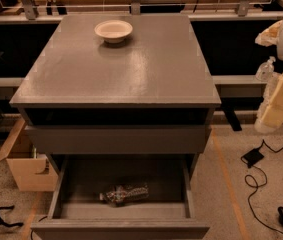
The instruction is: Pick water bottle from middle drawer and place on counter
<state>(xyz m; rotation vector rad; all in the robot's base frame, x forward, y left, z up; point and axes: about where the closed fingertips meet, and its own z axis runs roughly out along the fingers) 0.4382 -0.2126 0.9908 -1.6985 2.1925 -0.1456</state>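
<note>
The water bottle (124, 194) lies on its side on the floor of the open middle drawer (121, 229), cap end to the left, its label band showing. The drawer is pulled out toward me at the bottom of the view. The counter (131, 69) is the flat grey top of the cabinet above it. My gripper (270, 120) hangs at the right edge of the view, beside the counter's right side and well above and to the right of the drawer. It is far from the bottle and holds nothing that I can see.
A white bowl (113, 30) stands at the back of the counter. A clear pump-top dispenser bottle (265, 69) stands on a ledge behind my arm. A cardboard box (28, 166) sits on the floor to the left, and black cables (255, 176) lie to the right.
</note>
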